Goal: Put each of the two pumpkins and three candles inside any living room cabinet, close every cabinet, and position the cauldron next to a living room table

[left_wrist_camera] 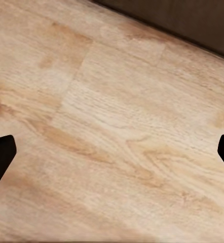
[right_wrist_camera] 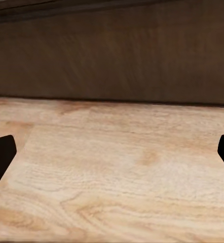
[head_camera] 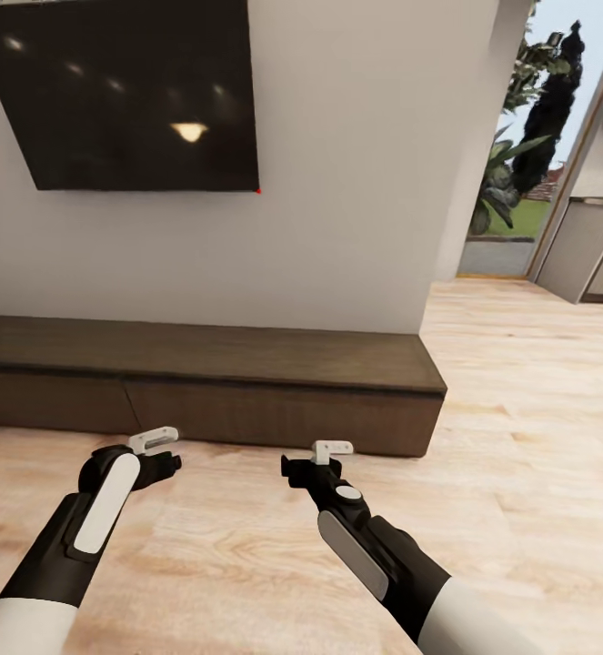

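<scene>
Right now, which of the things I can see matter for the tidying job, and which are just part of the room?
Job:
cabinet, drawers shut
left gripper, open, empty
right gripper, open, empty

Just there:
TV on the wall
wood floor
plants outside the doorway
grey units at far right

Beyond both grippers, the cabinet [head_camera: 210, 382] is dark brown with a fine wood grain, its fronts slightly darker than its top. Under and around the left gripper [head_camera: 160, 455] and right gripper [head_camera: 315, 464], the floor [head_camera: 246, 546] is pale honey-blond wood with streaky amber grain. Both arms are black with white panels. Above the cabinet, the wall [head_camera: 356, 182] is off-white and the TV screen [head_camera: 128, 91] glossy black.
</scene>
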`<state>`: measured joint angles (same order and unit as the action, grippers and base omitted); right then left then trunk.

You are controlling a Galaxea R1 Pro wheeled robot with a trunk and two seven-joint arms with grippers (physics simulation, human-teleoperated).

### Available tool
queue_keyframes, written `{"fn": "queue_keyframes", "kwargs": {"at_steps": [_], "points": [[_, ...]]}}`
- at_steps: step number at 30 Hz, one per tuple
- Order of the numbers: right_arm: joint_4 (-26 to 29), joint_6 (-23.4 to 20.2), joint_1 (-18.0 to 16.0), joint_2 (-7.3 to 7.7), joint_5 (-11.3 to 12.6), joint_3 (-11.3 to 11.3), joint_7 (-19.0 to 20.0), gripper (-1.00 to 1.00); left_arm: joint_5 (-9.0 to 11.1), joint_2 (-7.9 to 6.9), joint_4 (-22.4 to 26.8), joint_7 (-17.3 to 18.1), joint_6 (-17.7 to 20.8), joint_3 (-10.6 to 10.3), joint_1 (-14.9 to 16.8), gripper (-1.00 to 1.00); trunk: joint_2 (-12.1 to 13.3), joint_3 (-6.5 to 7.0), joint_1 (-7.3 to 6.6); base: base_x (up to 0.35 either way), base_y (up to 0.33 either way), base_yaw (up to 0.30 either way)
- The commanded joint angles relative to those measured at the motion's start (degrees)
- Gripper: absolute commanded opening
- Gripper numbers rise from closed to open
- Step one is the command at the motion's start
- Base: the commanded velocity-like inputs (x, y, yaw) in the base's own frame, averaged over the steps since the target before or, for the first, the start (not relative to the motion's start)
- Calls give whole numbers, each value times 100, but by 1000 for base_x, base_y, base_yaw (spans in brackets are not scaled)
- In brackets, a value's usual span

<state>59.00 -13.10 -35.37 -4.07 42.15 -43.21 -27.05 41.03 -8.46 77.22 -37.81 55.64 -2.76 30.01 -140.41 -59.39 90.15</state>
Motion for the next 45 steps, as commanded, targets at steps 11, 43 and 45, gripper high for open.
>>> {"fn": "queue_keyframes", "kwargs": {"at_steps": [11, 43, 45], "points": [[-83, -35, -5, 2, 30, -42, -48, 100, 48, -7, 73, -60, 8, 0, 4, 100, -1, -72, -2, -1, 0, 214], [-170, 30, -5, 2, -129, -69, -46, 100, 62, -19, 57, -9, 8, 340, 4, 100, -1, -212, -2, 149, 186, 159], [-169, 23, -5, 2, -124, -72, -46, 100, 63, -17, 57, -8, 8, 338, 4, 100, -1, -212, -2, 299, 150, 202]]}}
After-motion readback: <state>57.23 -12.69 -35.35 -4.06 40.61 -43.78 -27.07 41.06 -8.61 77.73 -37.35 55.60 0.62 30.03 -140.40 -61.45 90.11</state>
